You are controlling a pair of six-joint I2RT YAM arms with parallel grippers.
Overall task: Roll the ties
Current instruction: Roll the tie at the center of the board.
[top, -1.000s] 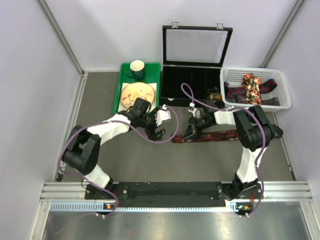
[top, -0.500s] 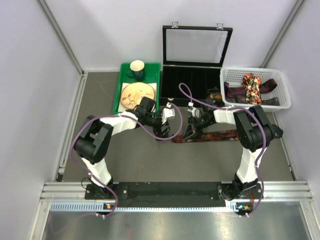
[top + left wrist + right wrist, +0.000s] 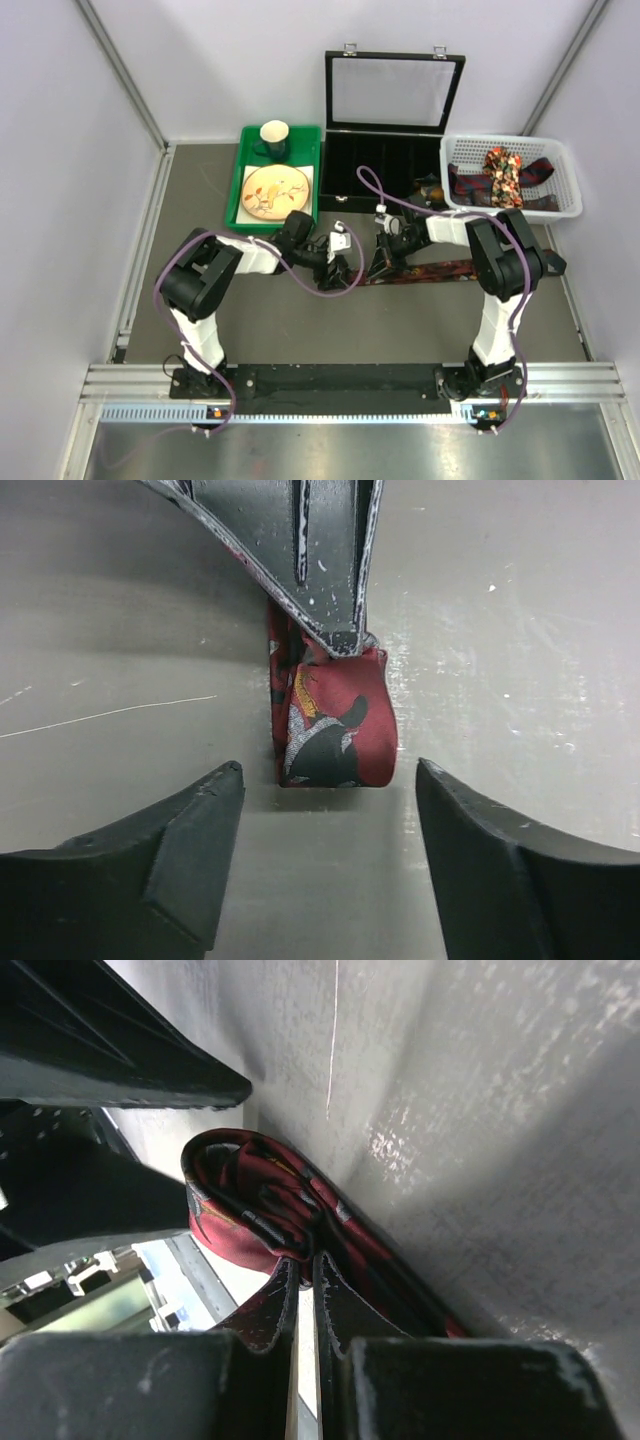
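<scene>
A dark red patterned tie (image 3: 432, 270) lies stretched across the table, its left end curled into a small roll (image 3: 335, 725). My right gripper (image 3: 304, 1260) is shut on that rolled end (image 3: 250, 1210), its two thin fingers (image 3: 325, 570) pinching the fabric from above. My left gripper (image 3: 330, 772) sits low on the table facing the roll, open, with one finger on each side and just short of it. Nothing is between its fingers. From above, the left gripper (image 3: 348, 266) and the right gripper (image 3: 378, 266) nearly meet at the tie's left end.
A white basket (image 3: 560, 200) at the back right holds more ties (image 3: 500, 175), one bright floral. An open black case (image 3: 385, 155) stands at the back centre. A green tray (image 3: 240, 195) holds a plate (image 3: 275, 190) and a mug (image 3: 274, 138).
My left arm has swung right and down to the tie's rolled end, and its jaws have narrowed somewhat. The right gripper and the tie have stayed put.
</scene>
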